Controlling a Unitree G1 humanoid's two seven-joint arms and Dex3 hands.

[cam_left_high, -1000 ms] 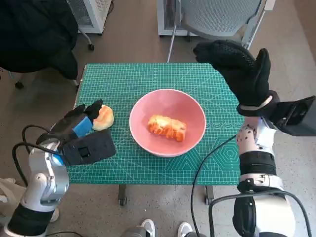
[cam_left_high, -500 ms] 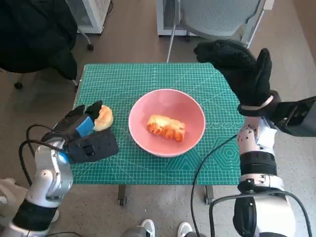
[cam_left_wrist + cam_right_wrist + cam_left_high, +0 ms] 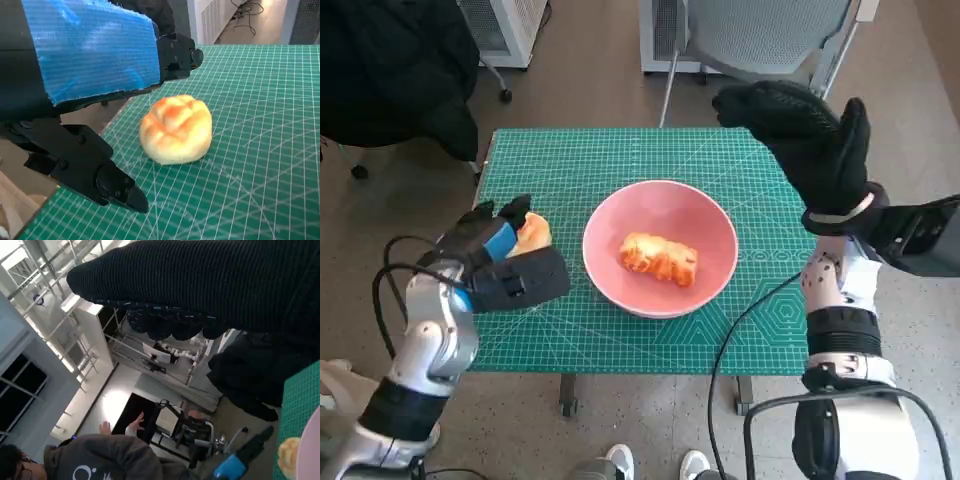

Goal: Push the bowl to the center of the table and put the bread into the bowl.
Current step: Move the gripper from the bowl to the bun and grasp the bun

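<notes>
The pink bowl (image 3: 653,212) sits near the middle of the green mat, with one long piece of bread (image 3: 660,257) inside it. A round bun (image 3: 532,233) lies on the mat left of the bowl. My left hand (image 3: 490,247) is right beside the bun, fingers apart on either side of it. In the left wrist view the bun (image 3: 176,129) rests on the mat between the black fingers (image 3: 85,167), with a gap showing. My right hand (image 3: 805,140) hangs raised over the table's right side, fingers extended, holding nothing.
The green cutting mat (image 3: 610,160) covers the small table. A grey chair (image 3: 760,35) stands behind it and a dark coat (image 3: 390,70) lies at the back left. A person (image 3: 100,460) shows in the right wrist view. Feet (image 3: 620,462) are at the front edge.
My left hand and forearm have moved forward and to the right, closing in on the bun. The bowl, its bread and my right hand have stayed where they were.
</notes>
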